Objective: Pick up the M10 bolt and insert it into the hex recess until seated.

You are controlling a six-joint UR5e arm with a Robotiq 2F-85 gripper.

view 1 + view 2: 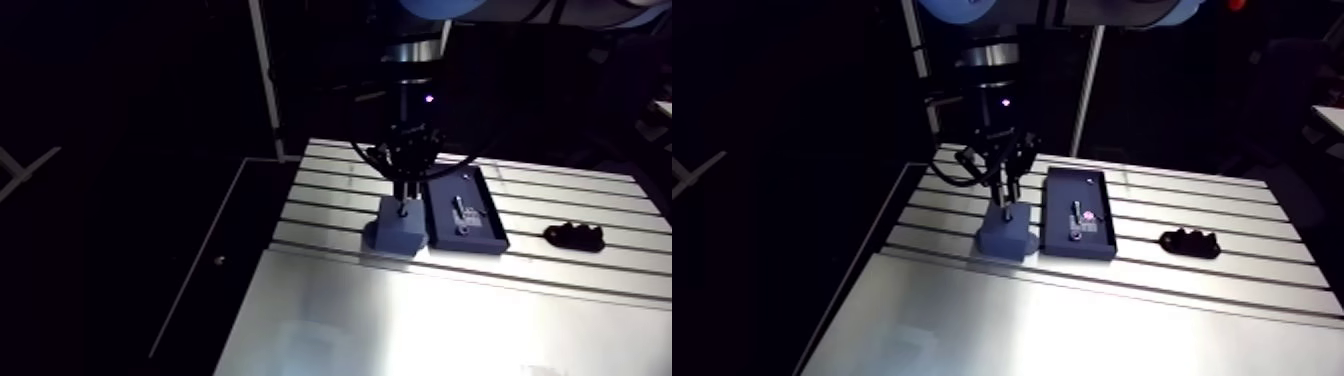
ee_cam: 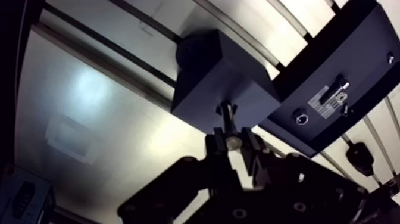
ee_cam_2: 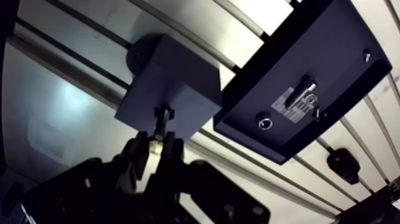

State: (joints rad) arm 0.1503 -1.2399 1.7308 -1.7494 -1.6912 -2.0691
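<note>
Tool (image 2: 228, 140) grips the bolt (image 2: 226, 117) by its shank, fingers closed on it, with the head pointing away from the wrist toward the block (image 2: 220, 77). Holding it by the shank leaves the hex head free to enter the recess, which seems to be the reason for this grasp. In the wrist view the head sits at the block's top face, near its middle. Whether it has entered the recess or only touches the surface cannot be told, and the recess itself is hidden behind the bolt. The step looks like the final descent or seating. Just beside the block lies a dark tray (image 2: 357, 47) holding small parts, so there is little room for drift on that side. The opposite side is bare worktop (image 2: 89, 101). Farther off, beyond the tray, a small black fixture (image 2: 359, 159) rests well clear.
</note>
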